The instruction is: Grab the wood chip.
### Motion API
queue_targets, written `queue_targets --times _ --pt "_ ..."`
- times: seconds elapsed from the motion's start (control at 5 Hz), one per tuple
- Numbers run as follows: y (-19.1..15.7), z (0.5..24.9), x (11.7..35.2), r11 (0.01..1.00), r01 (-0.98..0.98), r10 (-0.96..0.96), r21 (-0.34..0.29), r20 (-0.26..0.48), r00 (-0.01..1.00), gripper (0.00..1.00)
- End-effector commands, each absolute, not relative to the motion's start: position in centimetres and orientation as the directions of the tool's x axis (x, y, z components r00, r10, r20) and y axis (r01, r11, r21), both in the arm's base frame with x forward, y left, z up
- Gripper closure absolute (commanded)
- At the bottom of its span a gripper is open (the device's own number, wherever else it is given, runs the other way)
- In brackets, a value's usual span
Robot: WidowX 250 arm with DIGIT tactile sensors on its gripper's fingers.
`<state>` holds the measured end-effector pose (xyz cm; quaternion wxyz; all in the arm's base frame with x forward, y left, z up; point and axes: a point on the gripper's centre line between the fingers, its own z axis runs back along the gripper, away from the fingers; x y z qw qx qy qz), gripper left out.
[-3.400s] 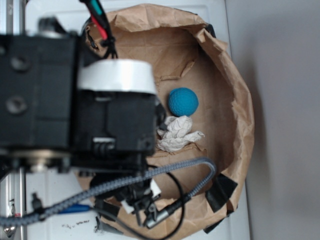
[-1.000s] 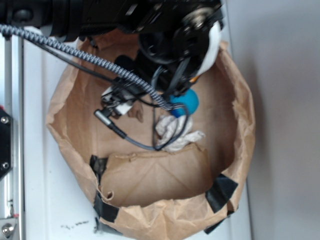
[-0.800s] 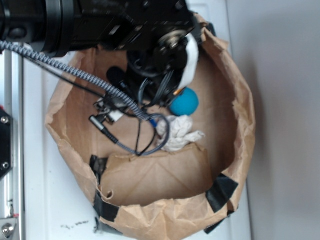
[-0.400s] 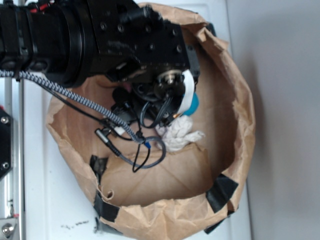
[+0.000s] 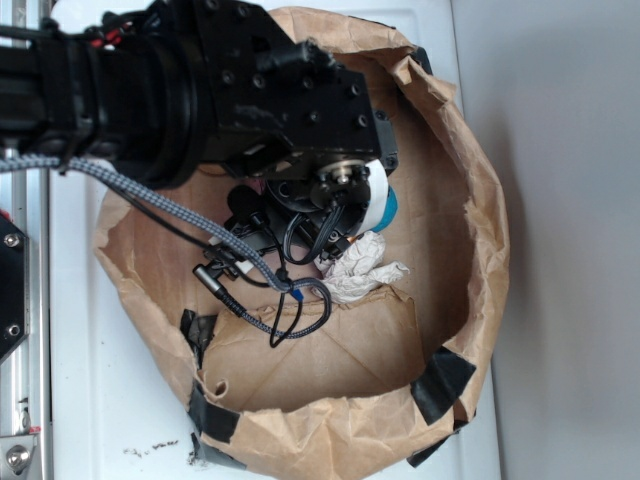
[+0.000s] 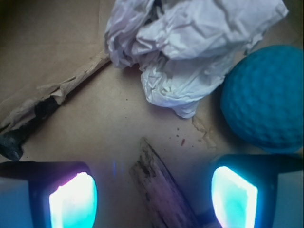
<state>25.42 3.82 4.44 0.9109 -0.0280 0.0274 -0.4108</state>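
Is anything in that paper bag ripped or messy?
Yes. The brown paper bag has a torn, ragged rim patched with black tape. Inside, a white paper wad lies crumpled beside the teal ball, near the wood chip.

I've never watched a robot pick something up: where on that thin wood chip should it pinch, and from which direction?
Probably across the narrow width of the wood chip, partway along its body rather than at the pointed tip, coming straight down. It lies flat on the brown paper, and the open gripper already straddles it, a finger on each side, clear of the paper wad and blue ball.
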Motion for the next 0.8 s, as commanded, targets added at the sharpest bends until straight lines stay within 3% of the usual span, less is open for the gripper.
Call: queue_targets --times 0.0,0.2,0.4,0.6 --pt "2.6 4.8 26.5 0.64 0.767 -0.768 -0.053 -0.014 0.64 0.0" --pt "3.6 4.8 26.3 0.656 0.755 -0.754 -0.01 0.056 0.655 0.0" --pt "3.5 3.7 26.0 0.656 0.753 -0.754 0.047 0.068 0.653 0.0" --pt "3.6 2.8 25.5 0.668 0.743 -0.744 0.037 0.053 0.666 0.0"
